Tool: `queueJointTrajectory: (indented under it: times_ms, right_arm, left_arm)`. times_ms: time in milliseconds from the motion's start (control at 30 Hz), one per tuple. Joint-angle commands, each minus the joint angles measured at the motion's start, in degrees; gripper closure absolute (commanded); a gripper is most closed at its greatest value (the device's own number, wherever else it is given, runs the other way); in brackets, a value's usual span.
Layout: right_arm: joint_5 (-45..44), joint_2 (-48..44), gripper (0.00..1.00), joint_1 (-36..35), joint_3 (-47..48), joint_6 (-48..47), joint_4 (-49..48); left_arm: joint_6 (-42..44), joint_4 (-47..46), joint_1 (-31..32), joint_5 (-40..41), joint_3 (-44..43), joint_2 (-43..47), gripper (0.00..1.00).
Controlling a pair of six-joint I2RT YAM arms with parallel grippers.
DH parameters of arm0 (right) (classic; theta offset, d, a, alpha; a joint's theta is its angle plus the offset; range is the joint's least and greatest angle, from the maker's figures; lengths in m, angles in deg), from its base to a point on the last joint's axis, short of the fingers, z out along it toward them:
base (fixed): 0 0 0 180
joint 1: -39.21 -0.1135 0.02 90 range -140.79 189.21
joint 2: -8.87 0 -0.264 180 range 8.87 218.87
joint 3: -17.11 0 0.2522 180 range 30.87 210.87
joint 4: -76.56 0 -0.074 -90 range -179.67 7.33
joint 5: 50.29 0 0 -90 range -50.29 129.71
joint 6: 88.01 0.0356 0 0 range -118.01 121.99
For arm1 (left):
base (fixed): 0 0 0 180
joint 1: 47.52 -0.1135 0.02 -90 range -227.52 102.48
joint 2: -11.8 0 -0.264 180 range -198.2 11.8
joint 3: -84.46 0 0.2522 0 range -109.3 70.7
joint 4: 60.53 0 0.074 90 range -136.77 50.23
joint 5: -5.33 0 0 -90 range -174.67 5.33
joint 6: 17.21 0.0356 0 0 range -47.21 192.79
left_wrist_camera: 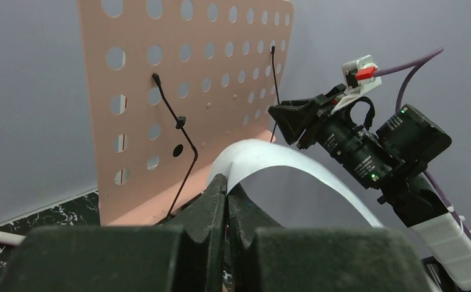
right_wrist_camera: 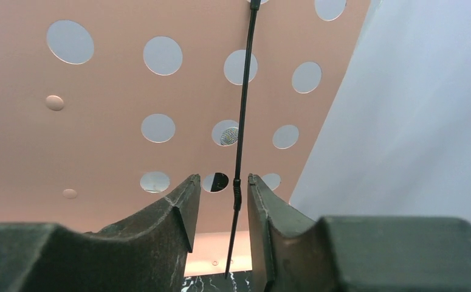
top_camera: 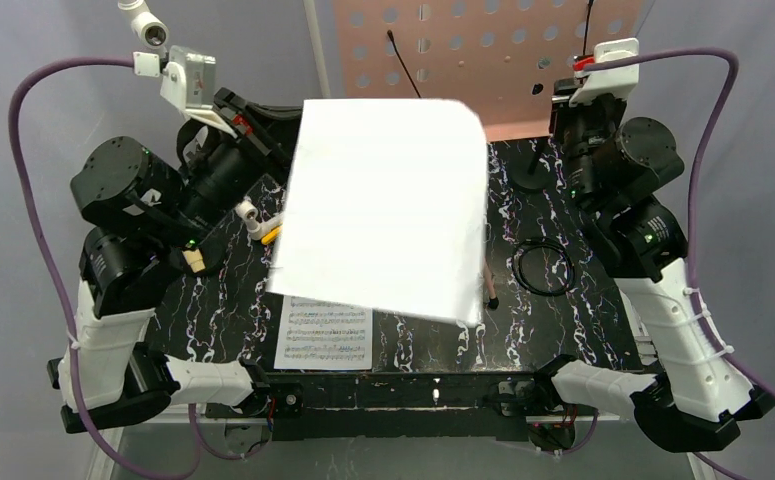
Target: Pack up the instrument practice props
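The left end effector (left_wrist_camera: 226, 185) is clamped fully shut on a white sheet (top_camera: 383, 205), pinching its edge between the fingertips. In the left wrist view the paper curls up and away to the right from the pinch. From above, the sheet hangs in the air over the middle of the counter (top_camera: 423, 340) and fills the centre of the frame, with the left arm gripping it at its upper-left corner. A second page (top_camera: 325, 335), printed with staves, lies flat on the counter at lower centre. Its top edge is covered in this view by the lifted sheet.

The pink board (top_camera: 463, 45) stands upright at top centre, behind the sheet. The right end effector (right_wrist_camera: 220, 182) is close in front of the board's right part, jaws partly open and holding nothing. A thin black wire (right_wrist_camera: 243, 109) on the board runs down between the fingers, close to the one on the right of the frame; whether it touches cannot be told.

Right of the sheet, a black pole base (top_camera: 531, 180) sits on the counter at upper right, just beside the right arm, and a black ring (top_camera: 543, 268) lies below it. A sliver of yellow (top_camera: 271, 235) shows at the sheet's left edge, next to a white pipe end (top_camera: 251, 215); what the yellow thing is cannot be told.
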Motion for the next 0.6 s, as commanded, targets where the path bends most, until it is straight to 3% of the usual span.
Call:
queueJointTrajectory:
  times_ms: [0, 167, 433, 567]
  right_arm:
    - [1.99, -2.21, 0.51, -0.05, -0.23, 1.89, -1.01]
    - [3.52, -4.27, 0.39, -0.13, -1.13, 2.7, -0.44]
    - [6.82, -8.55, 0.09, -0.08, -3.66, 3.67, 0.74]
    - [8.39, -11.12, 0.01, -0.05, -6.24, 3.9, 0.65]
  left_arm:
    - [-1.12, 4.11, 0.0, -2.39, -0.02, 2.65, 1.0]
    - [-1.41, 8.59, -0.05, -5.01, -0.14, 4.96, 1.0]
    - [-1.66, 17.72, -0.05, -8.09, 1.17, 8.68, 1.0]
    - [-1.75, 20.39, 0.0, -9.02, 5.68, 11.51, 1.0]
